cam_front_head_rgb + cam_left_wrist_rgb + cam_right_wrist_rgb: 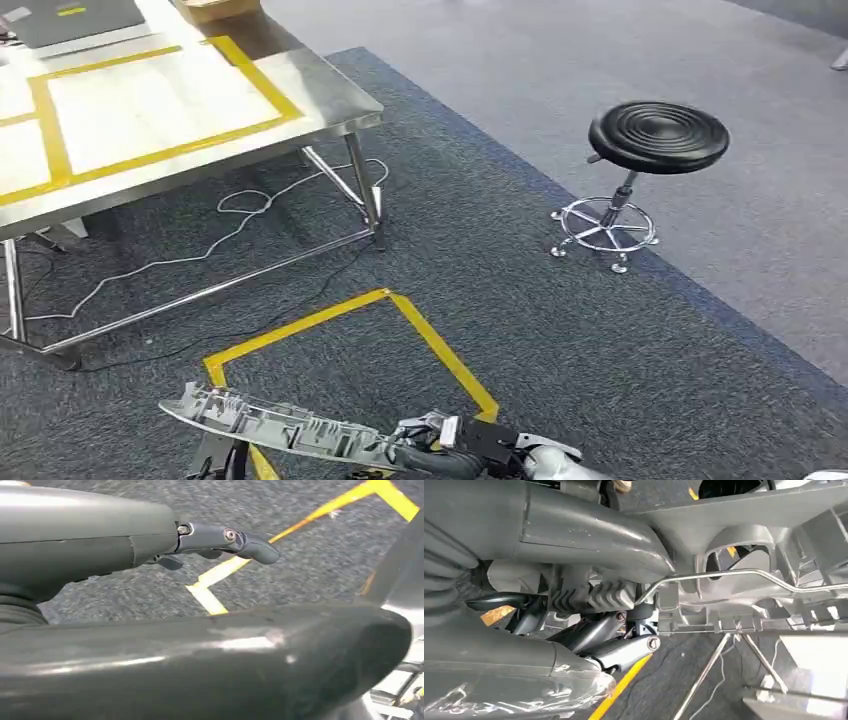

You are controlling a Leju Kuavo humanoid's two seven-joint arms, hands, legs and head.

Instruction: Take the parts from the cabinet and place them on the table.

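We see the right hand [440, 455] gripping one end of a long grey plastic part [270, 420], carried level above the dark carpet and the yellow floor tape [420, 335]. Left hand [225, 542]: fingers curled, nothing visibly held. The steel table [330, 95] stands ahead, well apart. A black stool [655, 135] stands to the right.

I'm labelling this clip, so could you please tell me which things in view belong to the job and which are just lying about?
Job: grey plastic part, held by the right hand; steel table with yellow tape.
Lying about: black stool, white cable, cardboard box.
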